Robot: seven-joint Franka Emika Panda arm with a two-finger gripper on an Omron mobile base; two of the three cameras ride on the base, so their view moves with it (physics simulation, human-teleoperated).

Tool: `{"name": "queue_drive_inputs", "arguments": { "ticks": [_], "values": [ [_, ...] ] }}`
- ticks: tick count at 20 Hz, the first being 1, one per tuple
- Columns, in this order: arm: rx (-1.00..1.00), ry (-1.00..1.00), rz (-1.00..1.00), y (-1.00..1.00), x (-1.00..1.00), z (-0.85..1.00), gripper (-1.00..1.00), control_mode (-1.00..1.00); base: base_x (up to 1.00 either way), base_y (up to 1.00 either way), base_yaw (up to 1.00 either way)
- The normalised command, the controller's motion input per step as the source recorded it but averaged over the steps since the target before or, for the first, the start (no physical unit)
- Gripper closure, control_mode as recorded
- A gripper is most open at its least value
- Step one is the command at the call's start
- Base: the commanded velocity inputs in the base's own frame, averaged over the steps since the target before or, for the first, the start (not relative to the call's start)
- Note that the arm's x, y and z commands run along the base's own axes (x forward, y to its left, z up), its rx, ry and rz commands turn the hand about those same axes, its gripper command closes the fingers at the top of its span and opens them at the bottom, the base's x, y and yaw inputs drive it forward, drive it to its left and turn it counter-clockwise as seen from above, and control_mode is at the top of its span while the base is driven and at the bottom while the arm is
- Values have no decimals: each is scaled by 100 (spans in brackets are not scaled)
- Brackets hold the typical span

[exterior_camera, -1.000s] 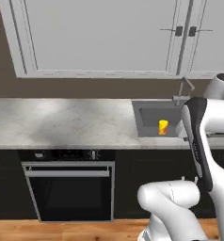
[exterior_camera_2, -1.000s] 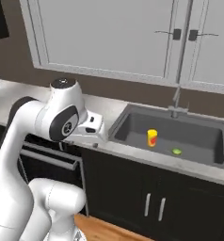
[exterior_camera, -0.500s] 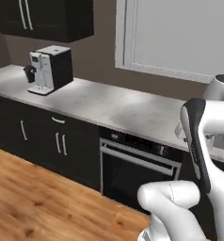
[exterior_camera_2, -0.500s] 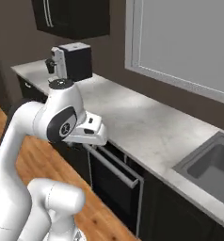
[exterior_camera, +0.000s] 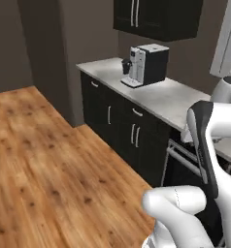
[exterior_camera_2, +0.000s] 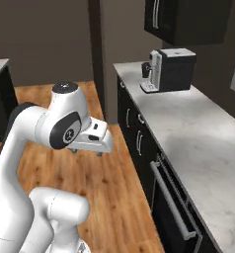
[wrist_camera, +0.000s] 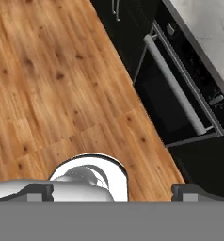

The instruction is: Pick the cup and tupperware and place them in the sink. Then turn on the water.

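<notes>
White robot arm on a rounded glossy base

Smooth white arm (exterior_camera_2: 35,133) with dark grey joint bands, a round dark grey disc on its shoulder, bulbous white base (exterior_camera: 178,208), two small dark finger tips (wrist_camera: 38,192).

One coffee machine (exterior_camera: 145,65) stands at the counter's (exterior_camera_2: 198,129) far end; one oven (wrist_camera: 180,94) sits below; one wooden floor (exterior_camera: 44,164) spreads out.

Arm (exterior_camera_2: 25,143) folded up over the base, white links bent back at a dark elbow joint (exterior_camera: 205,140). Wrist turned downward, end effector (exterior_camera_2: 86,151) hanging low beside the upper link, pointing at the floor. Two small dark fingertips (wrist_camera: 36,192) set wide apart at the bottom of the hand view, nothing between them. Nothing held, nothing touched.
</notes>
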Motion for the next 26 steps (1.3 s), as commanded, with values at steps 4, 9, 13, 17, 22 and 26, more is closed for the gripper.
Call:
{"name": "queue_drive_inputs", "arguments": {
  "ticks": [4, 9, 13, 17, 22, 26],
  "values": [
    [0, 0, 0, 0, 0, 0, -100, 100, 19, 0, 77],
    [0, 0, 0, 0, 0, 0, -100, 100, 25, 0, 61],
    [0, 0, 0, 0, 0, 0, -100, 100, 59, -1, 16],
    [0, 0, 0, 0, 0, 0, -100, 100, 90, -7, 0],
    [0, 0, 0, 0, 0, 0, -100, 100, 95, -4, 0],
    [0, 0, 0, 0, 0, 0, -100, 100, 88, 0, 0]
  ]
}}
